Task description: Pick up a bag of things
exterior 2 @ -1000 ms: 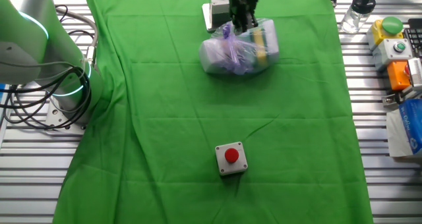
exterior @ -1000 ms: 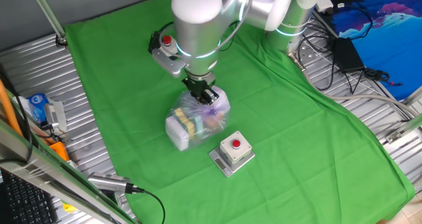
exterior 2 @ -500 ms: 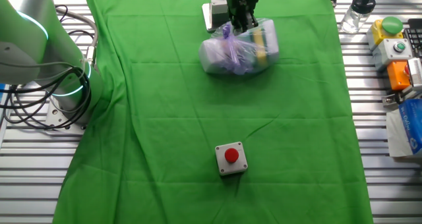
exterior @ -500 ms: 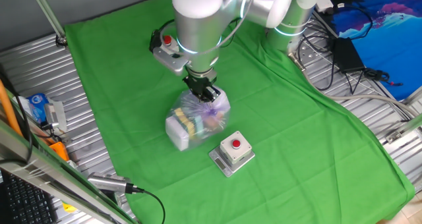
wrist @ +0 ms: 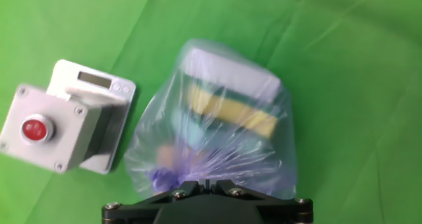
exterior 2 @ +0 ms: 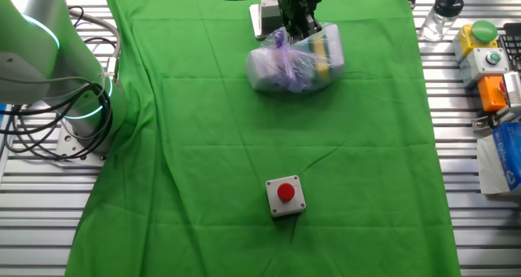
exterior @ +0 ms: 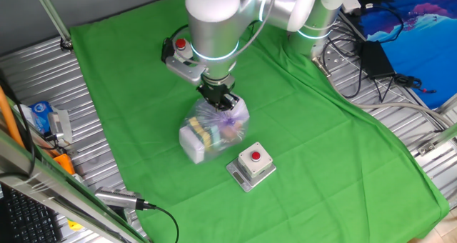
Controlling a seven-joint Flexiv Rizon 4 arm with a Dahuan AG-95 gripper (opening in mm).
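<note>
One fixed view: the gripper (exterior: 223, 102) stands over the bag of things (exterior: 212, 131) on the green cloth (exterior: 321, 157), fingers narrow and closed, empty, beside the gathered top of the plastic. A grey box with a red button (exterior: 252, 164) sits just beside the bag at its 4 o'clock; a second such box (exterior: 180, 48) lies behind the arm at 11 o'clock.

The other fixed view: the bag (exterior 2: 295, 59) lies near the far edge of the cloth, the gripper (exterior 2: 295, 26) at its 12 o'clock, empty, beside the neck. Another button box (exterior 2: 285, 196) lies well apart at 6 o'clock.

Hand view: plastic fans out in pleats from the bag's own knot; the bag (wrist: 221, 132) holds a white block (wrist: 231, 70), a yellow-green sponge (wrist: 231, 112) and purple bits (wrist: 161, 179). A button box (wrist: 56, 122) is at 9 o'clock. The step in hand appears to be the grasp: open the fingers, bring them round the neck and pinch it firmly so the neck does not slip, and avoid swinging toward the nearby box.
</note>
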